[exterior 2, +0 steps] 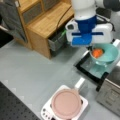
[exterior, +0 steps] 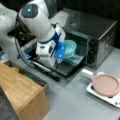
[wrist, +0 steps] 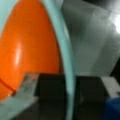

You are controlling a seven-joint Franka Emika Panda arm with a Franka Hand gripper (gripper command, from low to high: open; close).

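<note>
End effector [exterior 2: 93, 48] pinching teal bowl [exterior 2: 106, 55] rim — orange object [exterior 2: 97, 53] inside — no legible writing.

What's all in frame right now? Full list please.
bowl: 1, teal, over the open oven door, rim between the gripper's fingers
orange object: 1, orange, inside the bowl
toaster oven: 1, silver and black, door open, a front view's top right
pan: 1, pink, on the white cooktop
cooktop: 1, white, a front view's bottom
wooden cabinet: 1, light wood, a front view's top left
table: 1, grey, under everything
gripper: 1, white and blue, shut on the bowl's rim at the oven door
</note>
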